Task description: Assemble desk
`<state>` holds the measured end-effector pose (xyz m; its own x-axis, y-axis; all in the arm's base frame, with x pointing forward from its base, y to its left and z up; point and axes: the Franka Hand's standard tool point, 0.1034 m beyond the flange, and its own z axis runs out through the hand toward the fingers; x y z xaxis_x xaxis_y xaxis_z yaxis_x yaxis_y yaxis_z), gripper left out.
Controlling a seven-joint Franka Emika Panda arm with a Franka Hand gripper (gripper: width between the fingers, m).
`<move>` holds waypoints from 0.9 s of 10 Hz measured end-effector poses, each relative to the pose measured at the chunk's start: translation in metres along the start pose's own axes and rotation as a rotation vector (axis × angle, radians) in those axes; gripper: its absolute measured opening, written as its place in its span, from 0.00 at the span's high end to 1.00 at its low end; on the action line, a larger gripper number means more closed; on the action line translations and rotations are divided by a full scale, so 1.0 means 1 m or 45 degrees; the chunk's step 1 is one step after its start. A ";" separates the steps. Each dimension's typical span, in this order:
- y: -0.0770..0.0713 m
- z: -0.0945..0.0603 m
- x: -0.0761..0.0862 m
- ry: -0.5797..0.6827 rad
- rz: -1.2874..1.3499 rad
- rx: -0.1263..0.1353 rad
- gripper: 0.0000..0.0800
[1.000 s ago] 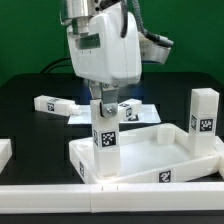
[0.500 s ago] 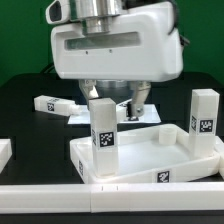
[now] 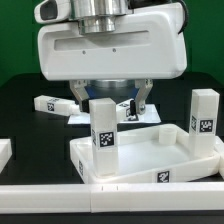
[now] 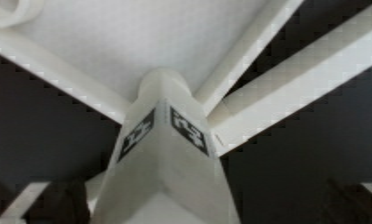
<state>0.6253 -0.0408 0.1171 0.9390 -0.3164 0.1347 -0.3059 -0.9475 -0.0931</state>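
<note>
My gripper (image 3: 112, 101) points straight down, jaws wide astride the leg (image 3: 102, 135). That's a square, tagged white post upright in the rimmed tabletop (image 3: 150, 152).

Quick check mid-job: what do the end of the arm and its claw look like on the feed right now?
The claw has a bulky white boxy body with rounded corners and a dark horizontal groove across its face. A silvery ribbed cylinder joins it to the arm above. Two slim silvery fingers project from its underside. A black cable shows at the claw's upper right, but no printed marking shows clearly.
</note>
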 end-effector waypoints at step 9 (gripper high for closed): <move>0.010 0.004 -0.004 -0.022 -0.345 -0.029 0.54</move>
<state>0.6193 -0.0488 0.1112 0.9896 -0.0503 0.1351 -0.0462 -0.9984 -0.0333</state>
